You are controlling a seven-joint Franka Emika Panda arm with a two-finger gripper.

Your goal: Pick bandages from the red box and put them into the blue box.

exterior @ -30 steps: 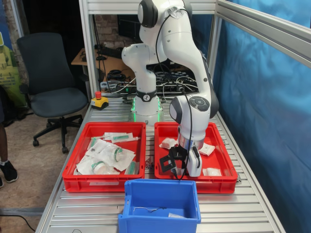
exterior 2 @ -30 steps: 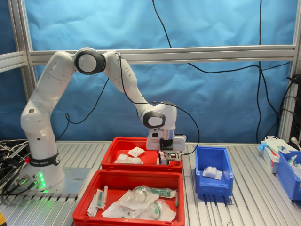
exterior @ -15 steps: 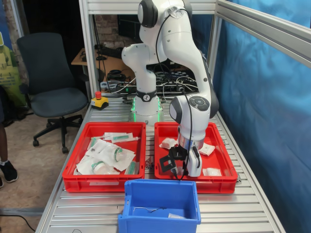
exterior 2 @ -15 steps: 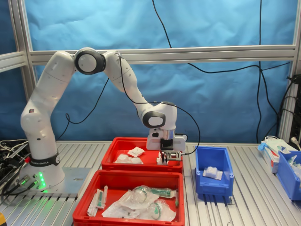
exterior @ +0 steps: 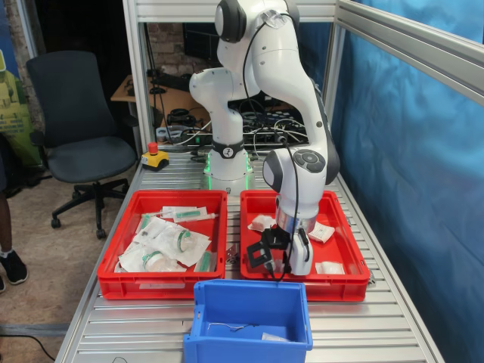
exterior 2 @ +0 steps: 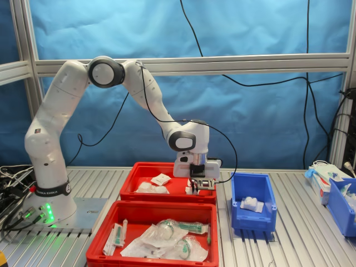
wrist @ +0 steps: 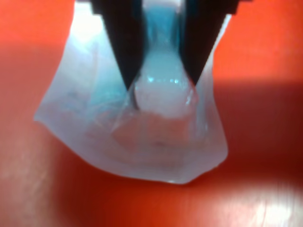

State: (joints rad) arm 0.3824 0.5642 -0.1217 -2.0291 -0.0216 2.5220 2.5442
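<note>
bandage point(wrist: 156, 123) pinched between gripper point(wrist: 161, 87) fingertips

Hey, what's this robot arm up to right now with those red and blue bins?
The arm's pincer is down in the red box, its fingers pinched on a white bandage packet just above the floor. Other packets lie in that box, and the blue box already holds one.

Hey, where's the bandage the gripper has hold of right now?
The bandage is pinched between the gripper fingers just above the red box floor, near its front wall beside the blue box in the first exterior view.
</note>
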